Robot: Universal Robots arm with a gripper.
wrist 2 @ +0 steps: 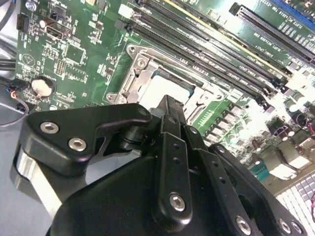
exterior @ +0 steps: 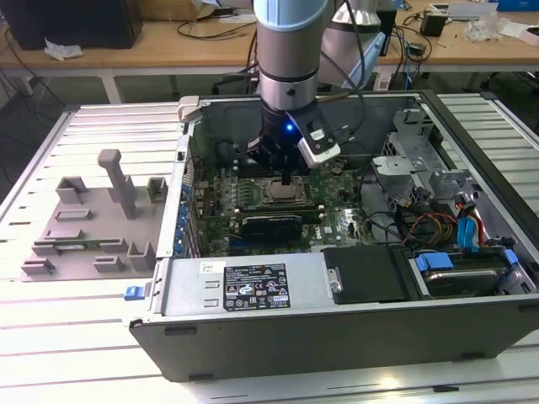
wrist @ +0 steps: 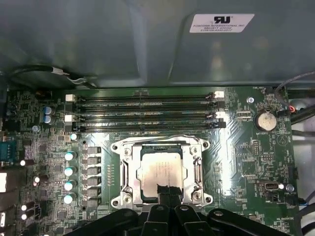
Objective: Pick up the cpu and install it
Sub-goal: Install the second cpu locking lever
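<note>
One cpu (wrist: 161, 173) sits in mobo socket, claw (wrist: 167, 191) tips touching its edge

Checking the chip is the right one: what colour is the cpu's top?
Shiny silver, seen best in the first wrist view: the cpu lies in the socket frame.

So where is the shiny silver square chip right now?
The shiny silver square cpu lies in the metal socket frame on the green motherboard, beside the long black memory slots, directly under the black gripper in the first wrist view.
</note>
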